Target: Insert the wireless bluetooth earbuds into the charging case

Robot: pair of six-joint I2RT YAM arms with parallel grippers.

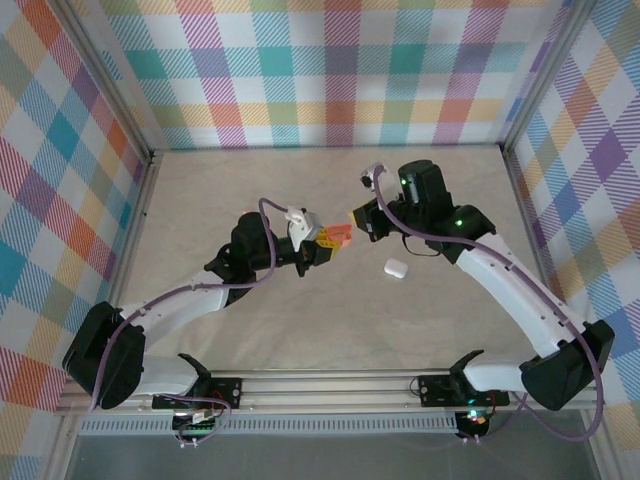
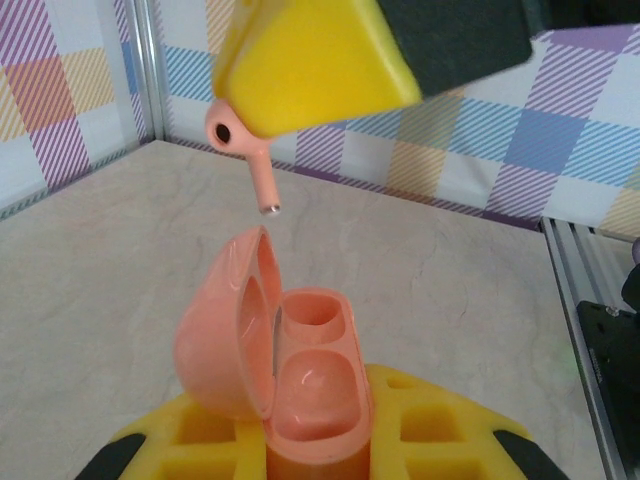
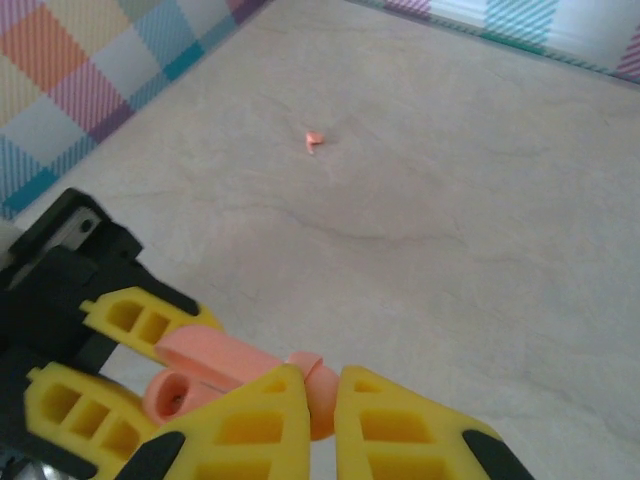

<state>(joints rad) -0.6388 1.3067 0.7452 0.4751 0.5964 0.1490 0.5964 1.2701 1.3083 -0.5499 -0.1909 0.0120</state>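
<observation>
The salmon-pink charging case (image 2: pixel 300 390) stands upright between the yellow fingers of my left gripper (image 2: pixel 315 455), which is shut on it. Its lid (image 2: pixel 215 340) hangs open to the left and both wells show bare. One pink earbud (image 2: pixel 240 150) hangs just above the case with its stem pointing down, apart from it. My right gripper (image 3: pixel 322 400) is shut on that earbud (image 3: pixel 325 385). From above, the case (image 1: pixel 340 236) sits between my left gripper (image 1: pixel 328 243) and my right gripper (image 1: pixel 352 218) over mid-table. A second earbud (image 3: pixel 314 140) lies loose on the table.
A white rounded case (image 1: pixel 395 267) rests on the table just right of the two grippers. Plaid walls (image 1: pixel 330 70) close off the back and both sides. An aluminium rail (image 2: pixel 590 300) runs along the table edge.
</observation>
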